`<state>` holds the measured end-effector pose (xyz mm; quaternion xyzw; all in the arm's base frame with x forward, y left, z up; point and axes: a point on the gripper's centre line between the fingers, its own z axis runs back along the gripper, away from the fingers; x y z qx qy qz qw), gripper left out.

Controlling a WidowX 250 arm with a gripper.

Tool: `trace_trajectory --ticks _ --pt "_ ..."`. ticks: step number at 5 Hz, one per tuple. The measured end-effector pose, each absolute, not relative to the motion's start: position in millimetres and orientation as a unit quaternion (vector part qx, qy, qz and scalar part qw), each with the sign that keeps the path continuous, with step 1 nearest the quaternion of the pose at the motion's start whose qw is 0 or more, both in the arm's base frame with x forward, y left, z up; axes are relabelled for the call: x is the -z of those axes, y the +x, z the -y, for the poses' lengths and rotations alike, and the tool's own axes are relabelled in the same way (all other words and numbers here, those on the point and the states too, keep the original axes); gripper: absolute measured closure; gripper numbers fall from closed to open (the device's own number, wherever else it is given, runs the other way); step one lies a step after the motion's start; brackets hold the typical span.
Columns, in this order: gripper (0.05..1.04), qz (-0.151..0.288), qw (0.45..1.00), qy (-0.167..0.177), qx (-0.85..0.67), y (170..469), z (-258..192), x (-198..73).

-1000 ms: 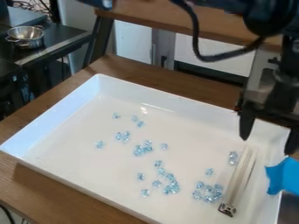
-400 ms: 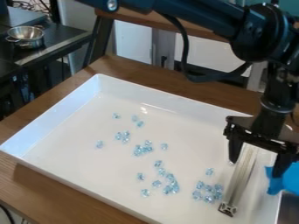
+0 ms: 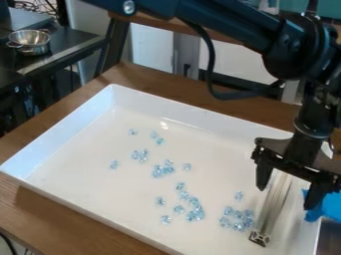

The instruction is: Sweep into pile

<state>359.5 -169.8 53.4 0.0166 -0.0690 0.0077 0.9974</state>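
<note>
Beads (image 3: 191, 215) lie scattered in a tray (image 3: 73, 123) on a table (image 3: 37, 214) — from the far left to the near right, left of a bar (image 3: 273, 205) inside the tray's right side. Tape (image 3: 330, 205) sits at the right wall — a pot (image 3: 31, 44) stands on a counter (image 3: 75, 46), far left.

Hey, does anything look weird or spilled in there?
The little blue beads lie scattered in loose clumps, but inside the white tray, so that's probably just mess to sweep. The oddest bit is the crumpled-looking blue piece at the tray's right edge, behind the gripper.
</note>
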Motion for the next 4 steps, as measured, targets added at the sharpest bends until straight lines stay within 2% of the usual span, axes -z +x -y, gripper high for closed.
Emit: trace_trajectory --ticks 2,3,4 --pt "0.083 0.064 0.997 0.03 -0.004 357 172 -41" --pt "0.128 0.063 0.997 0.039 -0.003 358 170 -33" --pt "0.426 0.064 0.997 0.038 0.002 358 170 -31"
